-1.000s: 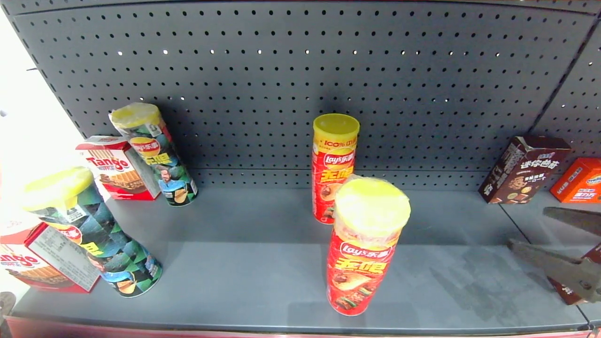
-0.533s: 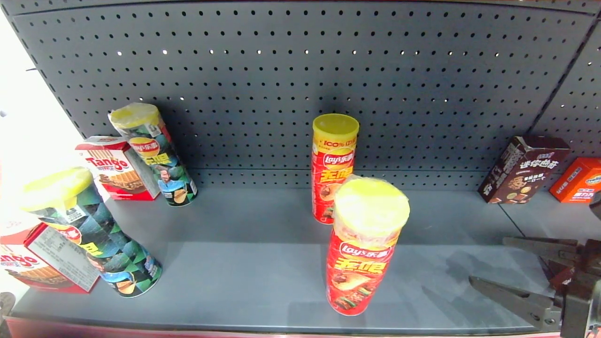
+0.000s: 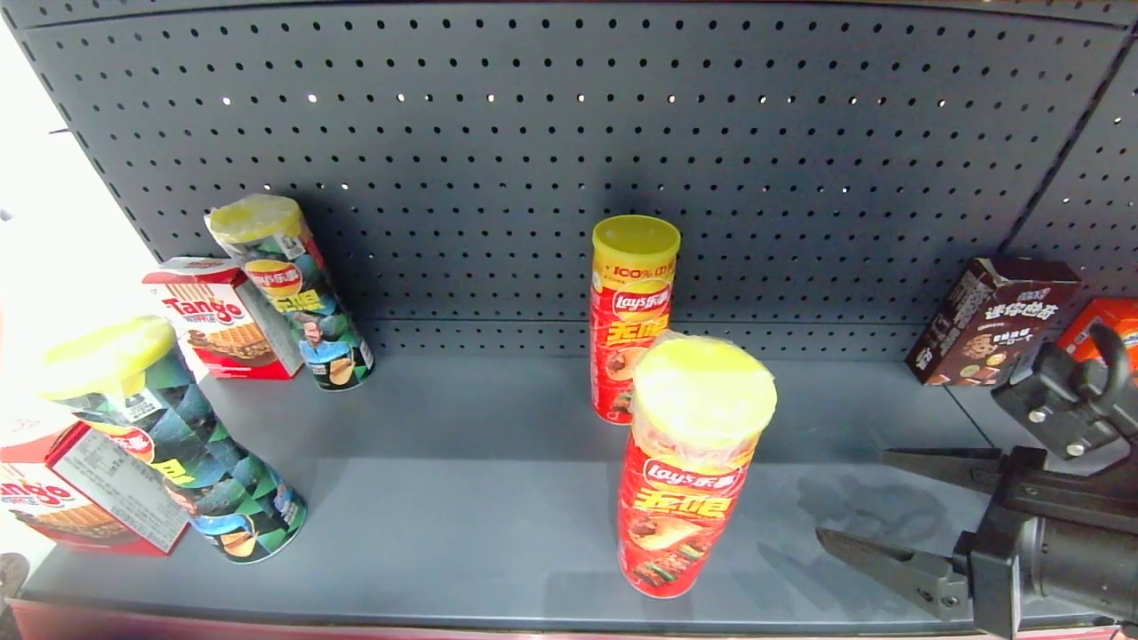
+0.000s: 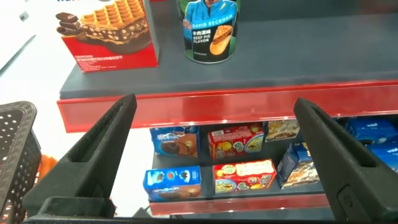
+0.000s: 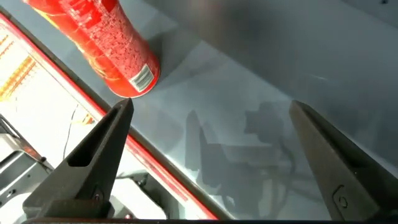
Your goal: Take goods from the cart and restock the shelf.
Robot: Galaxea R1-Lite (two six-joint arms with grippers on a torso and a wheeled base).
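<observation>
Two red chip cans with yellow lids stand upright mid-shelf, the front one [image 3: 693, 462] near the edge and the back one [image 3: 633, 311] close to the pegboard. My right gripper [image 3: 853, 498] hovers open and empty over the grey shelf [image 3: 462, 498], to the right of the front can and apart from it. In the right wrist view the gripper [image 5: 211, 107] frames bare shelf, with the front red can [image 5: 112, 43] off to one side. My left gripper [image 4: 214, 102] is open and empty in front of the shelf's red front edge [image 4: 249, 106].
Two green chip cans [image 3: 284, 289] [image 3: 169, 436] and two red wafer boxes [image 3: 222, 316] [image 3: 71, 498] fill the shelf's left. A brown box [image 3: 991, 320] and an orange box [image 3: 1102, 324] stand at the back right. A black basket [image 4: 15, 149] and lower stocked shelves [image 4: 236, 162] lie below.
My right gripper has moved left along the shelf, farther into view and closer to the front red can, staying open. The goods have not moved.
</observation>
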